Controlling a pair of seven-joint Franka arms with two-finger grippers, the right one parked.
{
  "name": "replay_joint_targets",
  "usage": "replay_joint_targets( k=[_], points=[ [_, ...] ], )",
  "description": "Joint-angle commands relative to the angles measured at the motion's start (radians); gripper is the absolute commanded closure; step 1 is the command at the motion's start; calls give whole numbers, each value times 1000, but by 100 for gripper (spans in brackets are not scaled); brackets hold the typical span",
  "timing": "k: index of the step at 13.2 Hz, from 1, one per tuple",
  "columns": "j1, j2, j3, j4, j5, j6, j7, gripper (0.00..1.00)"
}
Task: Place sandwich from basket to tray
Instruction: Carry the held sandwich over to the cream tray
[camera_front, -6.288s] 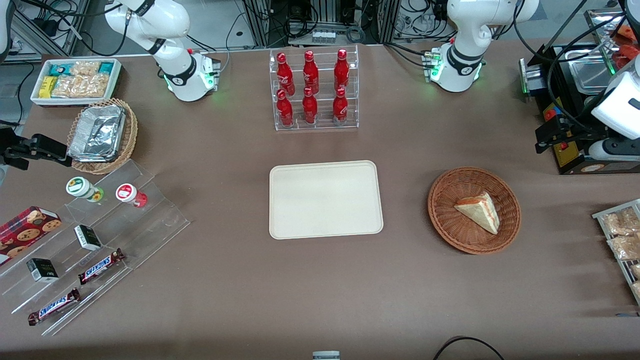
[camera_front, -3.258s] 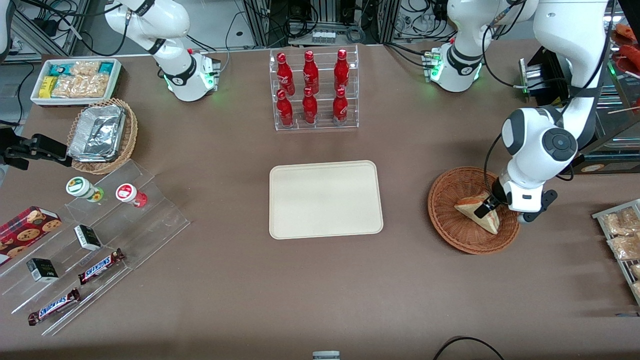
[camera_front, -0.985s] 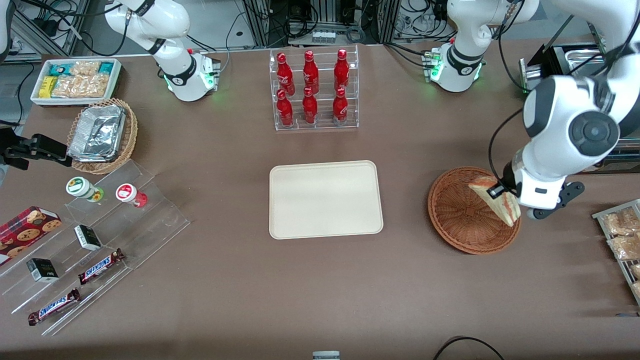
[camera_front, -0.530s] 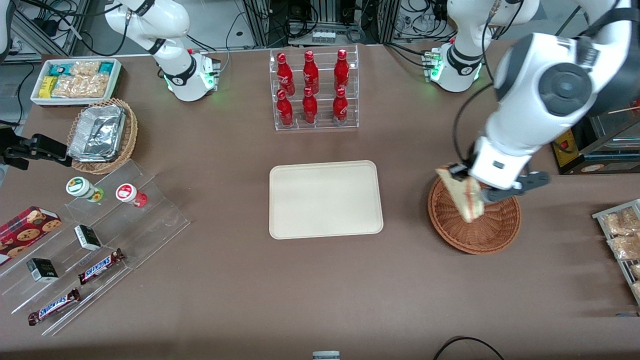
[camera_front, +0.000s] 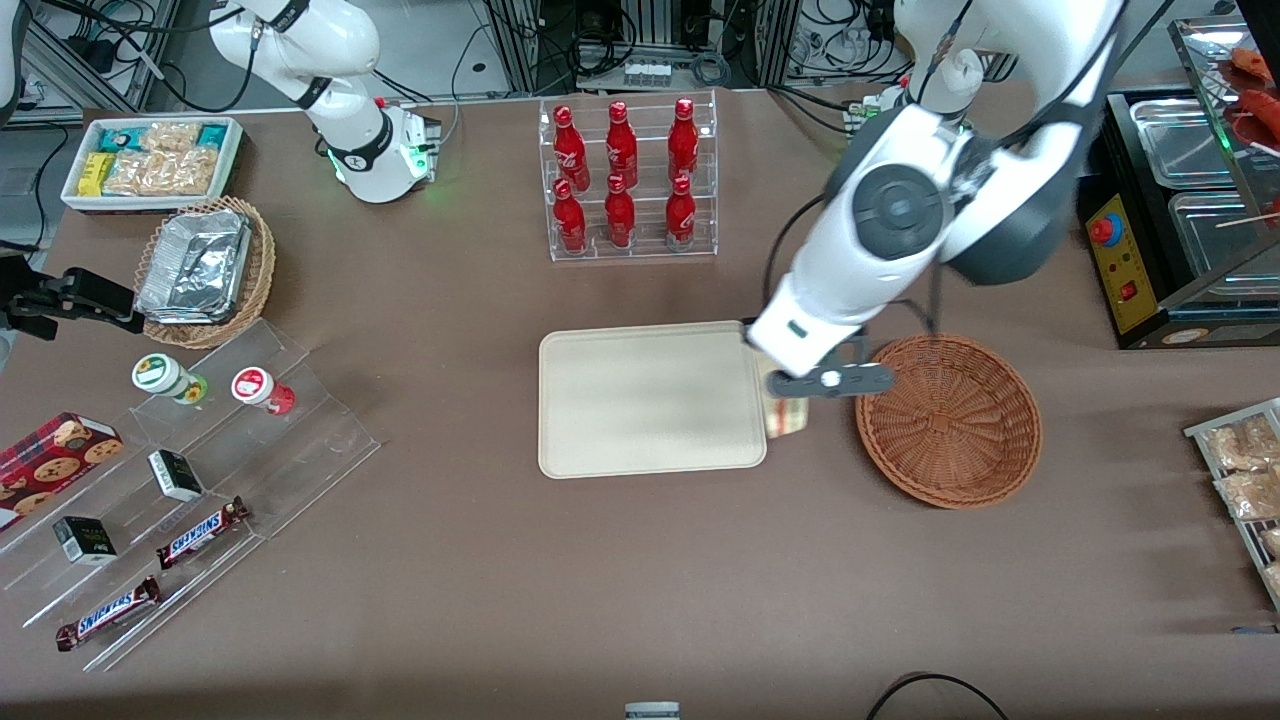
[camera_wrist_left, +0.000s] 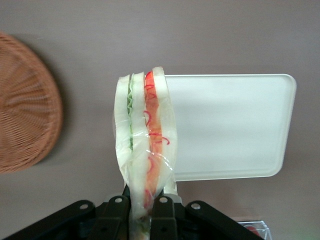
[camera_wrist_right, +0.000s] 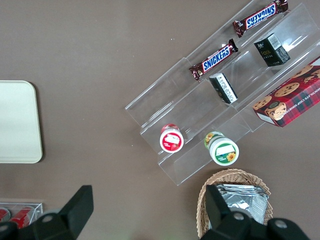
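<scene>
So the left arm has swung away from the basket (camera_front: 948, 420) since half a second ago – the gripper (camera_front: 783, 392) was over the basket's rim then, and now it hangs over the strip of table between the basket and the tray (camera_front: 640, 400), right at the tray's edge on the working arm's side. The sandwich (camera_front: 785, 417) came along with it, so the basket sits empty.

From the wrist camera you can see the gripper (camera_wrist_left: 142, 206) pinching the sandwich (camera_wrist_left: 145, 150) at one end, fingers (camera_wrist_left: 118, 209) pressed on the bread on both sides. The wedge is wrapped in clear film and held on edge, with the green layer and the orange-red layer showing along the cut side. It's lifted off the table and partly overlaps the tray's rim (camera_wrist_left: 230, 174) in that view – not resting on anything.

The tray itself has nothing on it. The rack of red bottles (camera_front: 628, 180) stands farther from the front camera than the tray
</scene>
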Motion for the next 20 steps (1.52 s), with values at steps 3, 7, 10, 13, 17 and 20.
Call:
replay_joint_targets(
  k=[3, 7, 10, 13, 17, 20],
  points=[
    [-120, 160, 5, 63, 9, 163, -48, 100],
    [-195, 264, 9, 75, 59, 293, -106, 100],
    [-229, 335, 11, 78, 102, 324, -125, 100],
    [-242, 378, 11, 72, 142, 334, -169, 100],
    [-256, 398, 11, 66, 146, 332, -175, 100],
    [-258, 404, 11, 58, 146, 324, -177, 88]
  ],
)
